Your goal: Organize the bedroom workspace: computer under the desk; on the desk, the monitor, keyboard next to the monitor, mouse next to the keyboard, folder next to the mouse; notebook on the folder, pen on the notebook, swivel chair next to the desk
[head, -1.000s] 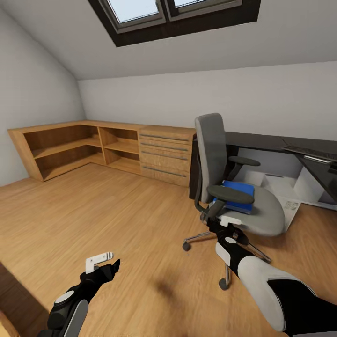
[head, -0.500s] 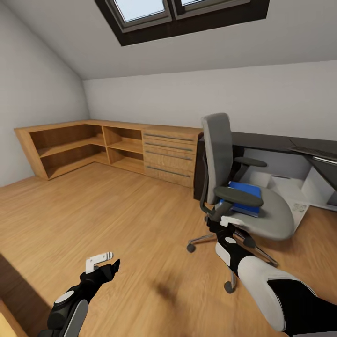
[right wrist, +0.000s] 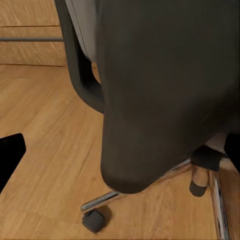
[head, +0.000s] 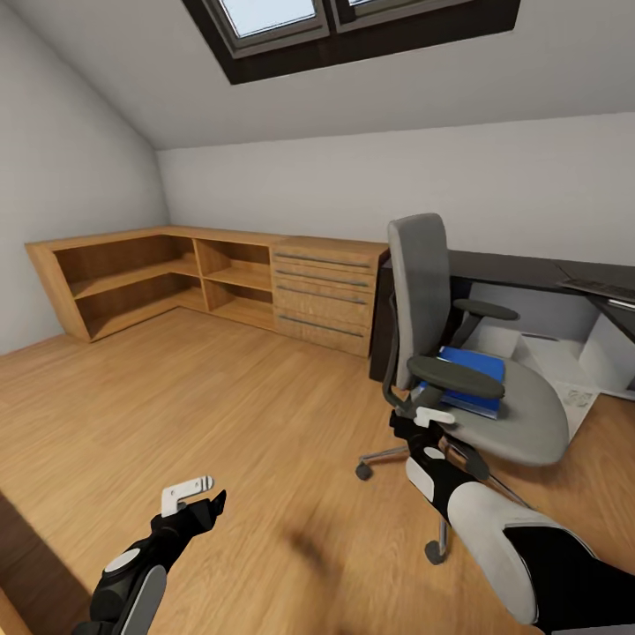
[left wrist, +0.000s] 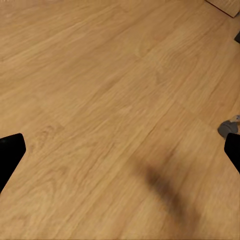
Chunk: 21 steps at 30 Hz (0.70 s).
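Swivel chair (head: 472,370) stands on the wooden floor (head: 220,414) just in front of the black worktop (head: 529,269), its grey back on the left and its seat reaching to the right. The blue folder (head: 472,379) lies flat on the seat, between the two black armrests. The near armrest (head: 454,377) sits below the right hand (head: 429,422), which is raised just above it; the right wrist view has that armrest's dark top (right wrist: 165,90) looming close, with the chrome base and a castor (right wrist: 95,220) beneath. The fingers look spread, with nothing between them. A pale box-like shape (head: 547,353) sits under the worktop, behind the chair. A wooden dresser (head: 322,291) with drawers and open shelving (head: 132,278) runs along the wall to the left of the chair. The left hand (head: 190,494) hovers low over bare floor, well apart from the chair, fingers apart and empty.
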{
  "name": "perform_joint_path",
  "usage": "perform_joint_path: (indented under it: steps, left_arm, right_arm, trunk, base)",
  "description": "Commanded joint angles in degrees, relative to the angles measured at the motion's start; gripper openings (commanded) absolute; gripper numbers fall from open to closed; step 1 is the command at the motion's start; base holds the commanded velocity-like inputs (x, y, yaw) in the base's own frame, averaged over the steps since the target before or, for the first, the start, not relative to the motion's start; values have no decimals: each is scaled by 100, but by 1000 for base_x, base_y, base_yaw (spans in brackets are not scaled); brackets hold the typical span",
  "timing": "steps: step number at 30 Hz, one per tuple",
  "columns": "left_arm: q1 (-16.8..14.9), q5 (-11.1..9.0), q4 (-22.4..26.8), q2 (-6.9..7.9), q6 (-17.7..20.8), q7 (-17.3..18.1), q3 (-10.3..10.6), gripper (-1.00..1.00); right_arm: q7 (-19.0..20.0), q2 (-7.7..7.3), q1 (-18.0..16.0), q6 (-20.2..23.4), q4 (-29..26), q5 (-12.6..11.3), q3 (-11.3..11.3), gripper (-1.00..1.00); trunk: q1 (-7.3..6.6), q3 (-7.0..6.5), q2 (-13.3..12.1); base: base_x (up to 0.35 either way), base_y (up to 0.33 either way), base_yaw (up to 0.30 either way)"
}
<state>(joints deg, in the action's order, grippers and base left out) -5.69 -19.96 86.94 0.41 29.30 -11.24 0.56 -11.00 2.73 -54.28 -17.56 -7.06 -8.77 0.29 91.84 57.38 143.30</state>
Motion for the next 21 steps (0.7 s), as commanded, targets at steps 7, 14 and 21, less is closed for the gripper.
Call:
perform_joint_path:
  steps: [7, 14, 21]
  left_arm:
    - [-3, -60, 7, 3, 16, -45, 6, 100]
    - [-3, -60, 7, 3, 21, -45, 6, 100]
    - [-3, -60, 7, 3, 24, -43, 6, 100]
  right_arm:
    - [-6, 8, -4, -28, 11, -46, -11, 100]
    - [-5, 8, -4, -28, 4, -46, -11, 100]
    - [-3, 7, -4, -28, -3, -46, -11, 100]
  trunk:
    - [-1, 6, 2]
    - [-1, 6, 2]
    - [-1, 6, 2]
  base:
    - [99, 83, 0]
    - [25, 39, 0]
    - [-295, 1, 0]
